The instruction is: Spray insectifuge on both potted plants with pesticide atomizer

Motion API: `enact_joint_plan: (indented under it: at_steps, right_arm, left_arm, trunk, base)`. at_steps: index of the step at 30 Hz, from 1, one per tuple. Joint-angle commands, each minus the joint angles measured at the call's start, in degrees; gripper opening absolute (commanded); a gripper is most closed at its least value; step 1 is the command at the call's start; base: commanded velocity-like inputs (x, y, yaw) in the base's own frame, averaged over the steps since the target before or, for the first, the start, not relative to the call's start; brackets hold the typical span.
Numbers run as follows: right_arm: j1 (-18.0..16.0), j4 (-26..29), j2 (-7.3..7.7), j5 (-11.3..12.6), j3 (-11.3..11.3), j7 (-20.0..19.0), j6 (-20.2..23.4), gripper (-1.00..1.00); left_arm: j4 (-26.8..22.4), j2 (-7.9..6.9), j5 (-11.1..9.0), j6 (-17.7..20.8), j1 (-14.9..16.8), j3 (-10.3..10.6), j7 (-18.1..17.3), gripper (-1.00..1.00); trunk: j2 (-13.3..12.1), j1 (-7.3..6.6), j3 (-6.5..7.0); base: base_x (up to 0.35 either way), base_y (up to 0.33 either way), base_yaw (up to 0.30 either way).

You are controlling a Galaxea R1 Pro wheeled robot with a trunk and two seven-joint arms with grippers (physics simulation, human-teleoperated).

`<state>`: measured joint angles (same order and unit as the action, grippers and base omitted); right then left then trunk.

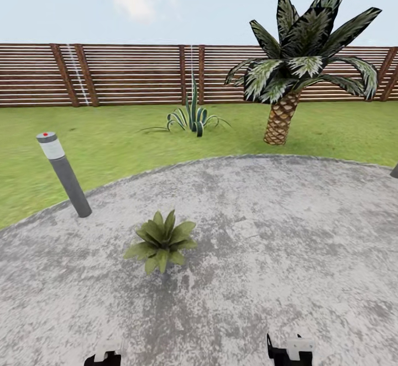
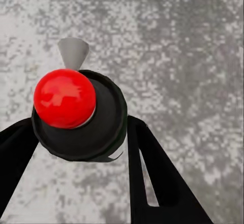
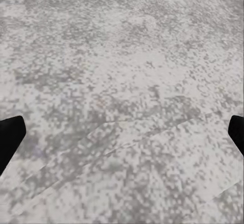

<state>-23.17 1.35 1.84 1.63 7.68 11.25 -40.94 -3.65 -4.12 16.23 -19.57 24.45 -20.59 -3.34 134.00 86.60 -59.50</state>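
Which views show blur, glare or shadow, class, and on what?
Head view: soft overall, fence slats smeared; broad-leaved potted plant throws almost no shadow on the stone patio. Left wrist view: pale glare on the atomizer red top, held between dark fingers. Right wrist view: patio texture blocky and pixelated.

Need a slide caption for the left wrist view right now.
Left pincer shut on the pesticide atomizer, red top facing the camera, above mottled grey patio stone.
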Motion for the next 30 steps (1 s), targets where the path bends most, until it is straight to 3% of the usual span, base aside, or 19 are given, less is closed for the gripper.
enact_joint_plan:
  at_steps: [1, 30]
  right_arm:
    - [-0.03, -0.04, 0.00, 0.14, 0.49, 0.35, -0.11, 1.00]
    - [-0.03, -0.04, 0.00, 0.21, 0.49, 0.43, -0.11, 1.00]
  left_arm:
    - [0.04, -0.01, 0.38, -0.14, 0.03, -0.51, -0.27, -1.00]
    - [0.04, -0.01, 0.38, -0.20, 0.02, -0.51, -0.27, -1.00]
  trunk:
    - [0.02, 0.02, -0.05]
    - [0.02, 0.02, -0.05]
  base:
    - [0.337, 0.166, 0.000]
    - [0.300, 0.193, 0.000]
